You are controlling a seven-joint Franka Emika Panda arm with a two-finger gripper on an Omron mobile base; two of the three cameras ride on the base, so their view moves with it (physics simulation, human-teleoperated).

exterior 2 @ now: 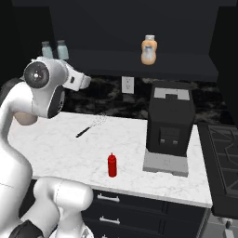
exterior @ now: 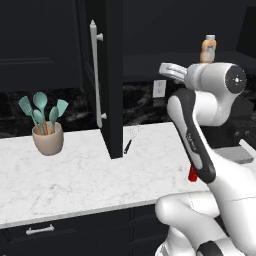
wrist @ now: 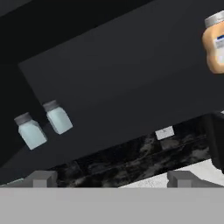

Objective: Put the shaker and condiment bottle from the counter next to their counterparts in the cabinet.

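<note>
The pincer point(wrist: 112, 178) stands wide open with nothing between its fingertips point(wrist: 41, 178), raised to the level of the cabinet shelf point(wrist: 131, 92). On that shelf, two pale teal shakers point(wrist: 57, 117) with grey caps stand just beside each other without touching, at the left end. Well apart from them toward the right stands the orange bottle point(exterior 2: 148, 49) with a pale cap. Below, the red condiment bottle point(exterior 2: 112, 165) stands upright on the white marble surface point(exterior 2: 130, 139), near its front edge. A whisk point(exterior 2: 89, 126) lies farther back on it, and a black coffee machine point(exterior 2: 169, 125) stands to the right. The open cabinet door point(exterior: 105, 75) hangs over the surface, with a utensil pot point(exterior: 47, 136) beyond it.
</note>
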